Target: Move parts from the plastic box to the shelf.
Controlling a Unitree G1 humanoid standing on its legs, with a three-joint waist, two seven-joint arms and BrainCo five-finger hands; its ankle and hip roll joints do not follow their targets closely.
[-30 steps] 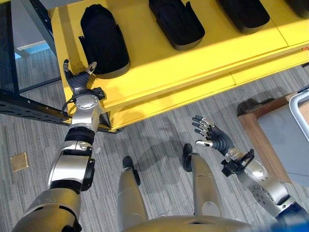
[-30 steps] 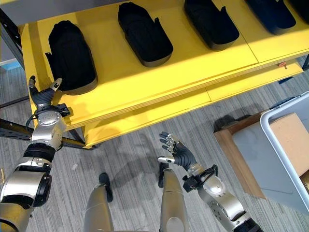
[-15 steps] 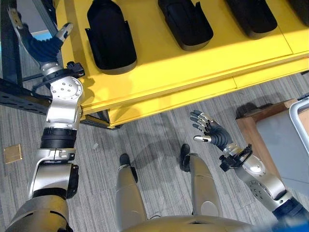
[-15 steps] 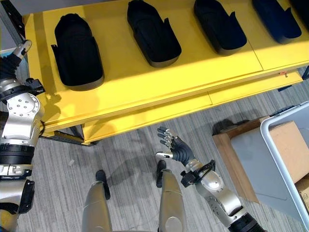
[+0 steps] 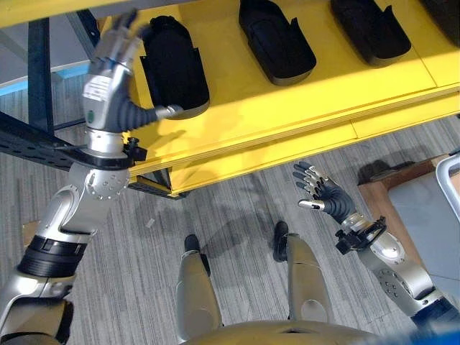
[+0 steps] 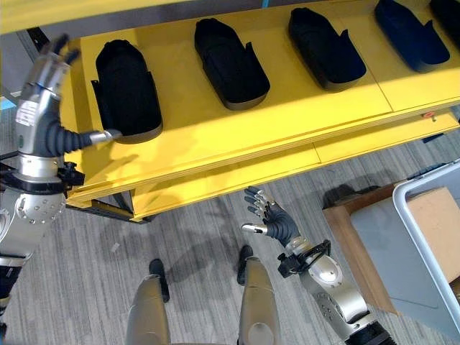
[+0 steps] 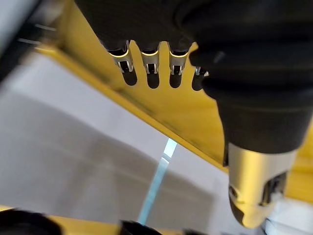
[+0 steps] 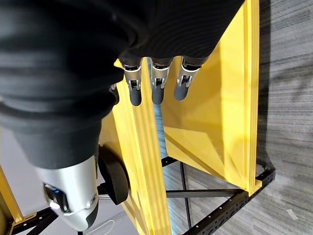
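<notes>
Several black moulded parts lie in a row on the yellow shelf (image 5: 287, 108); the leftmost part (image 5: 172, 65) is nearest my left hand (image 5: 108, 72). That hand is raised at the shelf's left end, open, with straight fingers and its thumb reaching to the part's near corner. It holds nothing. My right hand (image 5: 323, 198) hangs open over the grey floor below the shelf's front edge, fingers spread and empty. The plastic box (image 6: 431, 237), grey with a white rim, shows at the right edge with a brown cardboard piece (image 6: 435, 219) inside.
A second yellow shelf level (image 5: 302, 147) sits below the first. A black perforated frame rail (image 5: 36, 144) runs at the left. A brown wooden pallet edge (image 6: 352, 244) lies under the box. Grey carpet floor (image 5: 230, 208) spreads in front of the shelf.
My left hand has risen from the shelf's front left corner to beside the leftmost part. The right hand stays hanging open. The camera has shifted slightly.
</notes>
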